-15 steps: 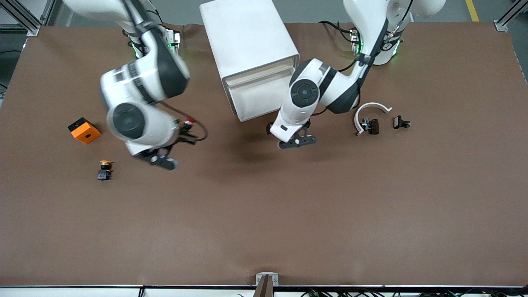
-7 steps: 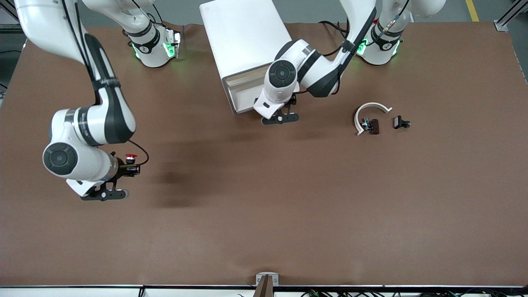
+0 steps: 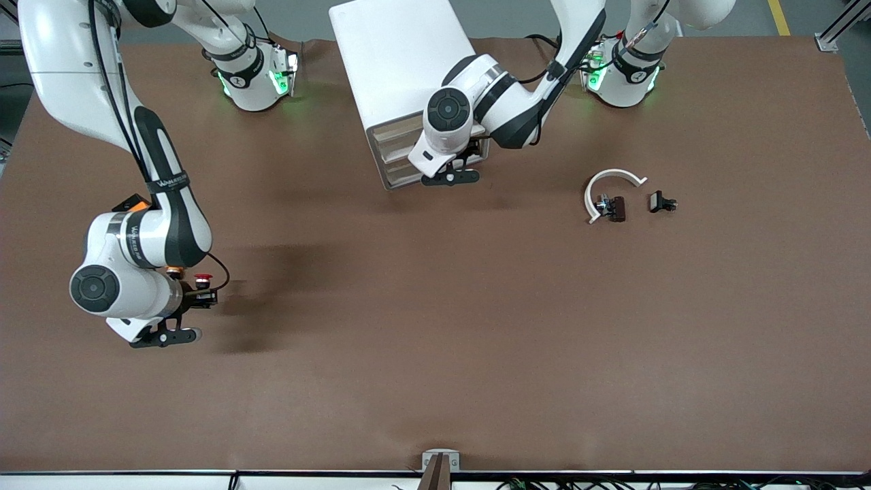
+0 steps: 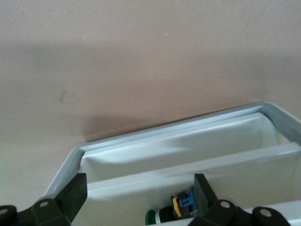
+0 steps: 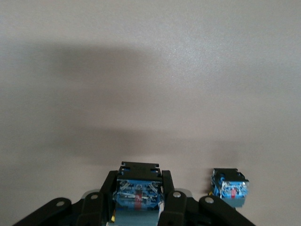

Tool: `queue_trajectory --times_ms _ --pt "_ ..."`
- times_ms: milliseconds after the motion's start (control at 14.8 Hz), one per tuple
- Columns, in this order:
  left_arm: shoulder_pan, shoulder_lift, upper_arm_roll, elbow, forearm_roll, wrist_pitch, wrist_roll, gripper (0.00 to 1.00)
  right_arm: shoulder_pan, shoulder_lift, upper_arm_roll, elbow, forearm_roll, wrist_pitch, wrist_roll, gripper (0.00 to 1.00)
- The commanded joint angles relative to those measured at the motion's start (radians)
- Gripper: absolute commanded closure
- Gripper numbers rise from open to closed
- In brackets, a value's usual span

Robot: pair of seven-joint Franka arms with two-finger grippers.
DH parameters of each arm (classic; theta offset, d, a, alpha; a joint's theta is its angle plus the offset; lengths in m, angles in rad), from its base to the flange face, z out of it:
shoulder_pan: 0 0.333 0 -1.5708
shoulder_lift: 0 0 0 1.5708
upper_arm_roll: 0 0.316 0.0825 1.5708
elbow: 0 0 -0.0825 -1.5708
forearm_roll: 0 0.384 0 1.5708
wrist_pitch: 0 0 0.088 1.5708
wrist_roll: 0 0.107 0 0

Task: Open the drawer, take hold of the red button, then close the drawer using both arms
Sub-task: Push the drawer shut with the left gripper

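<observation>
Right arm's forearm carries a small logo band (image 3: 167, 182); the lettering is too small to read. No other writing legible.

Right gripper (image 3: 192, 299) is clamped on the button (image 3: 202, 278), red cap showing, over the counter (image 3: 435, 340) toward the right arm's end. Right wrist view: blue-and-black body of the button (image 5: 137, 193) is pinched between the fingers (image 5: 169, 197); a second button (image 5: 229, 187) lies on the counter just beside. In the front view only its orange cap (image 3: 175, 271) shows past the arm.

Left gripper (image 3: 450, 178) sits at the front of the drawer (image 3: 398, 153), fingers apart, drawer rim (image 4: 178, 129) between them. A small green-and-blue part (image 4: 171, 212) lies inside.

Since half a second ago: right gripper has moved far toward the front camera; left gripper has pushed farther toward the cabinet (image 3: 401, 61), drawer slid further in. White arc (image 3: 609, 184) and black clips (image 3: 661, 201) have not moved.
</observation>
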Motion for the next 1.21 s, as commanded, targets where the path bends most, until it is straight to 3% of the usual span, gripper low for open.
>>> queue_trajectory --times_ms 0,202,405,877,1147 --pt "0.004 -0.022 -0.016 -0.019 -0.024 -0.003 -0.007 0.0 -0.025 0.011 0.021 -0.022 -0.024 0.052 -0.006 0.67" --pt "0.002 -0.021 -0.03 -0.019 -0.026 -0.003 -0.007 0.0 -0.037 0.002 0.021 -0.13 -0.024 0.19 -0.006 0.67" --pt "0.016 -0.01 -0.03 -0.003 -0.026 -0.003 -0.005 0.0 -0.053 0.002 0.021 -0.135 -0.024 0.193 -0.007 0.66" --pt "0.303 -0.008 -0.021 0.135 -0.004 -0.003 0.027 0.0 -0.07 -0.009 0.021 -0.156 -0.024 0.19 -0.026 0.64" --pt "0.444 -0.022 -0.023 0.204 0.086 -0.024 0.056 0.0 -0.07 -0.05 0.021 -0.208 -0.024 0.195 -0.026 0.63"
